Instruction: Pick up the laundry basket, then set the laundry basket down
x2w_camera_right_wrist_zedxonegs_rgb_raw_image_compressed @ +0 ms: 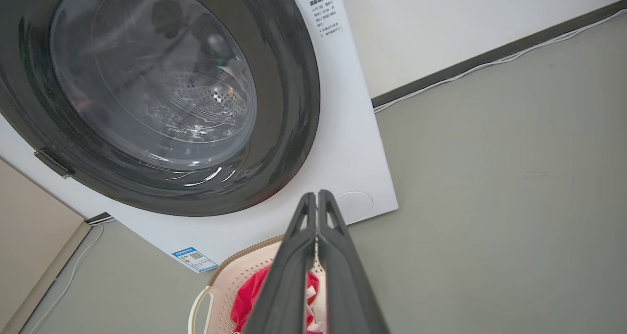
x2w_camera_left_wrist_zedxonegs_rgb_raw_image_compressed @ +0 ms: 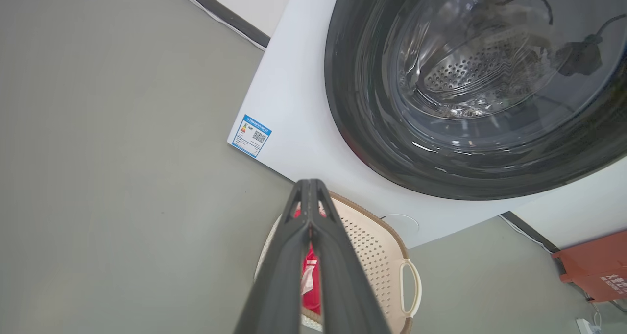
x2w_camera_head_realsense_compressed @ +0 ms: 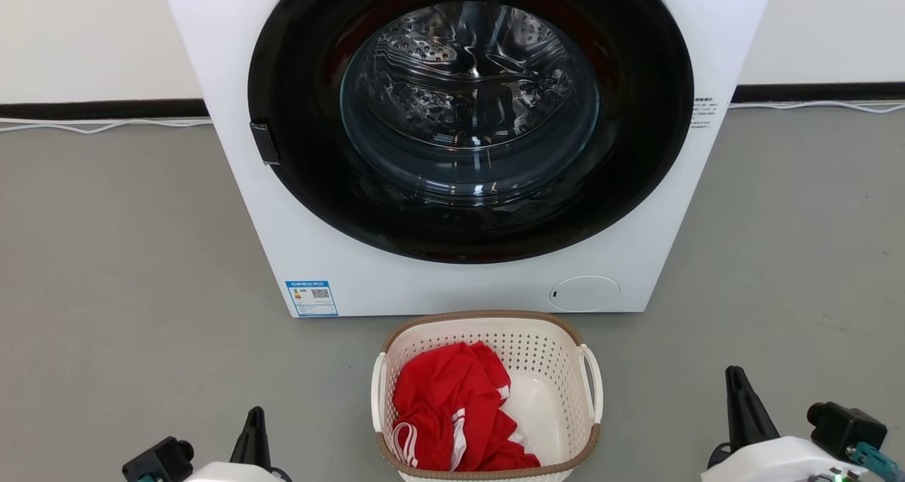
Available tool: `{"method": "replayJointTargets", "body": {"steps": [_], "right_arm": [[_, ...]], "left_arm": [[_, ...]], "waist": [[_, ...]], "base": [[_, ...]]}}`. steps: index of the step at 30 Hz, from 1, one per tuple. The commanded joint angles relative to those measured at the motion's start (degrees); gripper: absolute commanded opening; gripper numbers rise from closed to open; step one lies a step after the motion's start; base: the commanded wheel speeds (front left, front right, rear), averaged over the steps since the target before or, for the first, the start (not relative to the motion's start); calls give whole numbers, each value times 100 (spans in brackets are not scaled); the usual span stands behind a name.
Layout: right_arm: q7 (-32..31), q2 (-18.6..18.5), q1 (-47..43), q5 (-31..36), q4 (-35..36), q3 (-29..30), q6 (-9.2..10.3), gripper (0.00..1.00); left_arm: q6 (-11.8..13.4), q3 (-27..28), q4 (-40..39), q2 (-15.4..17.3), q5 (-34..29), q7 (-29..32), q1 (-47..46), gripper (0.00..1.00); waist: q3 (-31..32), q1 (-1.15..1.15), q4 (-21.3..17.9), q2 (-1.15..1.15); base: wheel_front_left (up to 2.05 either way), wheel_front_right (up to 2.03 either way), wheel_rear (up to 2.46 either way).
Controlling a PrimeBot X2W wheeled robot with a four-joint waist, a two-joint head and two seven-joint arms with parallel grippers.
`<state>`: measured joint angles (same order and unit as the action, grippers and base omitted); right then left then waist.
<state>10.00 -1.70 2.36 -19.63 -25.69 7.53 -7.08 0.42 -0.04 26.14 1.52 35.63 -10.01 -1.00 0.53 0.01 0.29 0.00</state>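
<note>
The washer [x2w_camera_head_realsense_compressed: 438, 284] is set on the floor [x2w_camera_head_realsense_compressed: 127, 256], with the wall [x2w_camera_head_realsense_compressed: 85, 30] behind it and a cable [x2w_camera_head_realsense_compressed: 106, 124] laid along the wall's foot. The basket [x2w_camera_head_realsense_compressed: 544, 348] is placed just before the washer. A cloth [x2w_camera_head_realsense_compressed: 445, 404] is heaped in its left part. The left gripper [x2w_camera_head_realsense_compressed: 254, 418] is held to the basket's left, and the right gripper [x2w_camera_head_realsense_compressed: 737, 383] to its right, both apart from it.

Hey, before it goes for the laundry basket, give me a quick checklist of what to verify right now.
1. The laundry basket upright on the floor: ok.
2. Both white handles uncovered: ok.
3. The red garment inside the rim: ok.
4. The left gripper jaws open for a handle: not ok, shut.
5. The right gripper jaws open: not ok, shut.
6. Weight of the load: cannot tell.
</note>
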Motion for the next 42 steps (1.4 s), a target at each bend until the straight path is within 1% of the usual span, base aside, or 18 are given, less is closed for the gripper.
{"method": "replayJointTargets", "body": {"steps": [1,37,42], "right_arm": [[-56,-61,208,-197,197,-24,-9,0],[-667,-83,274,-2905,569,-55,-21,0],[-732,-85,281,-3196,609,-58,-23,0]], "left_arm": [[-58,77,-178,33,150,29,-249,0],[-340,299,-573,72,2262,651,-353,0],[-370,323,-615,76,2488,718,-364,0]], "waist": [[-1,-1,0,0],[-28,-1,-11,0],[-31,-1,-13,0]], "base": [[0,0,0],[0,0,0],[0,0,0]]}}
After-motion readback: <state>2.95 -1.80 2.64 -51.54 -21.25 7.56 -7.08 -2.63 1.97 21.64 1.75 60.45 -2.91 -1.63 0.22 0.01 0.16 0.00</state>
